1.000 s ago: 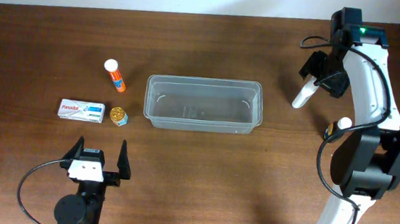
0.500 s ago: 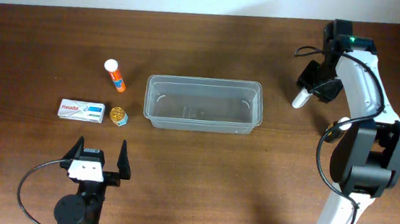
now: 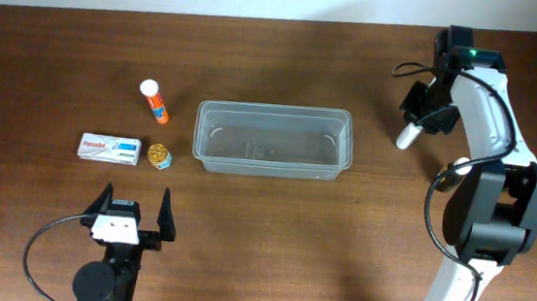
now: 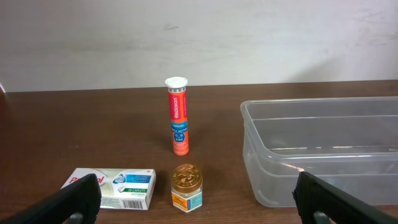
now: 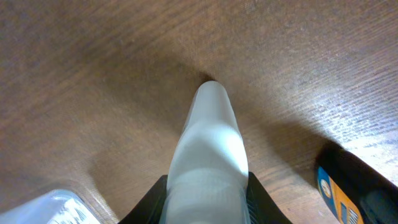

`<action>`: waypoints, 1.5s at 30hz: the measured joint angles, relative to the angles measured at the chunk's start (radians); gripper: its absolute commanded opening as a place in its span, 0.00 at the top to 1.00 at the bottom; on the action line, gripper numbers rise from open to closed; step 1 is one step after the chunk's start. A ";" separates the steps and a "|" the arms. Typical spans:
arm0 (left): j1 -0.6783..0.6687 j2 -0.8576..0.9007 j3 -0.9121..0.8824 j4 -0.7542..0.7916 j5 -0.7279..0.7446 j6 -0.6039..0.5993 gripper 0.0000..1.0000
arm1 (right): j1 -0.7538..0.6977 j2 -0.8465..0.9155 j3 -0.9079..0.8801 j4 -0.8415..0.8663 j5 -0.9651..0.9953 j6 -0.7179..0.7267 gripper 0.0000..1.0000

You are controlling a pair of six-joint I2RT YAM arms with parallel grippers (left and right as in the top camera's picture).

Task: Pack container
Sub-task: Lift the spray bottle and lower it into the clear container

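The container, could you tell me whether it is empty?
Empty: the container has a bare floor; the orange tube stands outside it.

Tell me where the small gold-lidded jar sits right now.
In the overhead view's left half, the jar stands between the white medicine box and the clear container.

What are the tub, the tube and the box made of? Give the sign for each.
The tub looks like clear glossy plastic; the table shows through its walls. The tube is probably plastic: smooth orange body, white cap. The box seems cardboard: printed, sharp folded edges.
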 measured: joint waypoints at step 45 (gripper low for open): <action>0.000 0.000 0.000 0.000 0.000 0.000 0.00 | 0.455 -0.093 0.322 -0.376 -0.033 -0.236 0.75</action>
